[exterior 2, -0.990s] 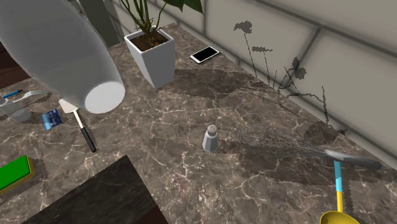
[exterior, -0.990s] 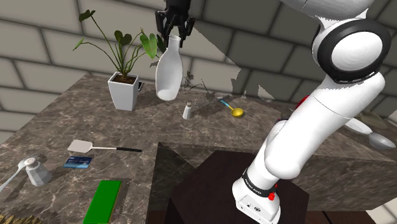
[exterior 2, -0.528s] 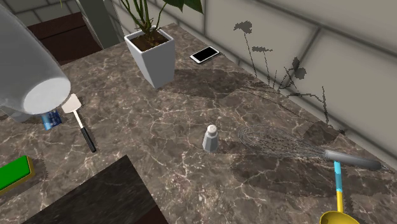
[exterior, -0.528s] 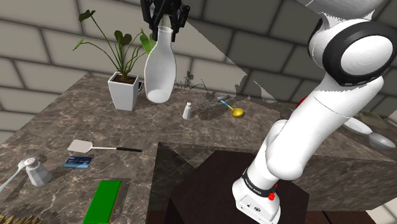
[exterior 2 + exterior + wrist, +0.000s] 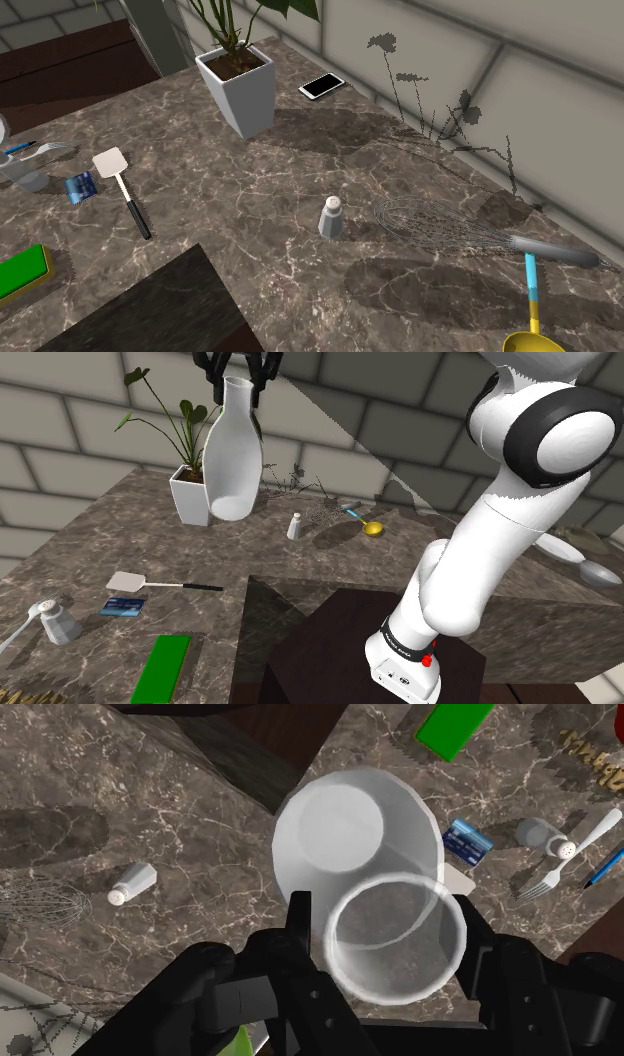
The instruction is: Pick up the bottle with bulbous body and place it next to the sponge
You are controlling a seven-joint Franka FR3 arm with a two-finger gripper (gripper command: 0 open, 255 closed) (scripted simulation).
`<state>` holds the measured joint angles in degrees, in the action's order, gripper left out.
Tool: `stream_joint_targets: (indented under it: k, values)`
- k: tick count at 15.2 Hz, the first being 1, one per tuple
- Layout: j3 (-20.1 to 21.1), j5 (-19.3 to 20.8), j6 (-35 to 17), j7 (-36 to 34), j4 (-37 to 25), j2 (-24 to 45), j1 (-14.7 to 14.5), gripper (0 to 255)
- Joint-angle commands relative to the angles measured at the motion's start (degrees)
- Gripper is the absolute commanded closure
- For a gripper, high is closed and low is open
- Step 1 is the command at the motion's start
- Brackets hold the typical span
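the white bottle point(image 5: 232, 457) is held by its neck in the black gripper point(image 5: 236, 372), with the fingers closed on it from both sides. it is hung high above the dark counter point(image 5: 120, 532), in front of the potted plant point(image 5: 192, 497). the green sponge point(image 5: 162, 667) is seen well apart from it, near the counter's edge.
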<state>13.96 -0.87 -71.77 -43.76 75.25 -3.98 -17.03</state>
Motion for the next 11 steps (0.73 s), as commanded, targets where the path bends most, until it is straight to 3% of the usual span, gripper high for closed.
stream_joint_targets:
  k: [1,11]
  values:
    - [0.0,-0.2,-1.6,-0.1,2.4,-0.8,0.0,255]
    - [-0.5,-1.2,-10.6,0.8,16.0,-5.6,0.2,255]
